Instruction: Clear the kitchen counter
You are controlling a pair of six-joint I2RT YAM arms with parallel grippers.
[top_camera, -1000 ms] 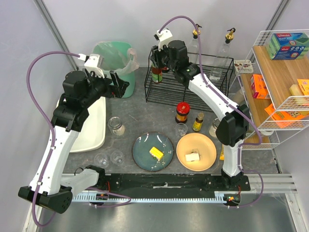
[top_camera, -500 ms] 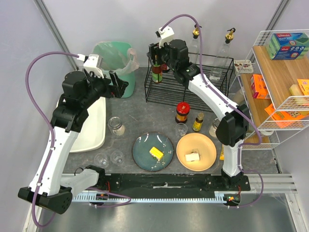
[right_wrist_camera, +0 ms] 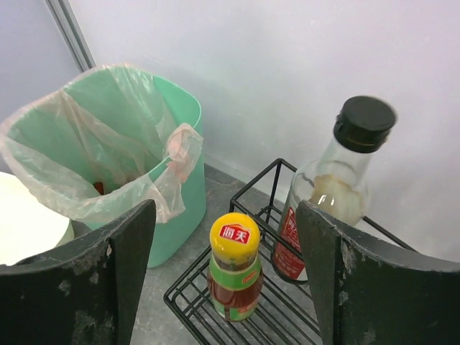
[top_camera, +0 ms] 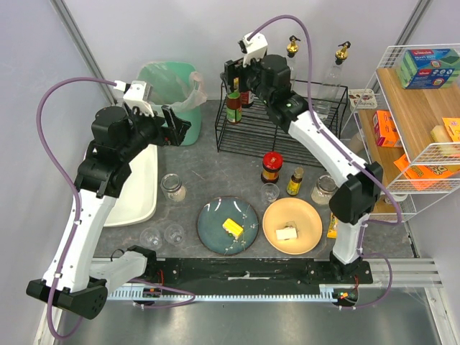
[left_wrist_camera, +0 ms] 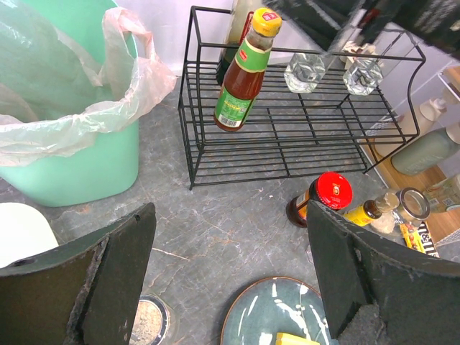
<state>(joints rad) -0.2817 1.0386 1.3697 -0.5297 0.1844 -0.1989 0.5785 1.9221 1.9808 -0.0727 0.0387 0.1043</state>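
Observation:
The dark grey kitchen counter [top_camera: 215, 169] carries a blue plate [top_camera: 228, 225] with a yellow piece, an orange plate [top_camera: 292, 226] with a pale piece, a red-lidded jar [top_camera: 271, 167], a small yellow-labelled bottle [top_camera: 295, 181], glasses and jars. A yellow-capped sauce bottle [right_wrist_camera: 236, 273] stands upright in the black wire rack [top_camera: 287, 118]. My right gripper [right_wrist_camera: 226, 237] is open and empty, just above that bottle, in the top view [top_camera: 238, 74]. My left gripper [left_wrist_camera: 231, 215] is open and empty above the counter [left_wrist_camera: 215, 215], beside the green bin [top_camera: 169, 90].
A white tub [top_camera: 133, 190] lies at the left. A glass jar [top_camera: 172, 187] and two small glasses [top_camera: 162, 235] stand near it. A black-capped bottle [right_wrist_camera: 323, 194] is in the rack's back corner. A wire-framed wooden shelf [top_camera: 424, 122] stands at the right.
My right gripper has lifted up and back from the sauce bottle, which stays standing in the rack. My left arm has not moved.

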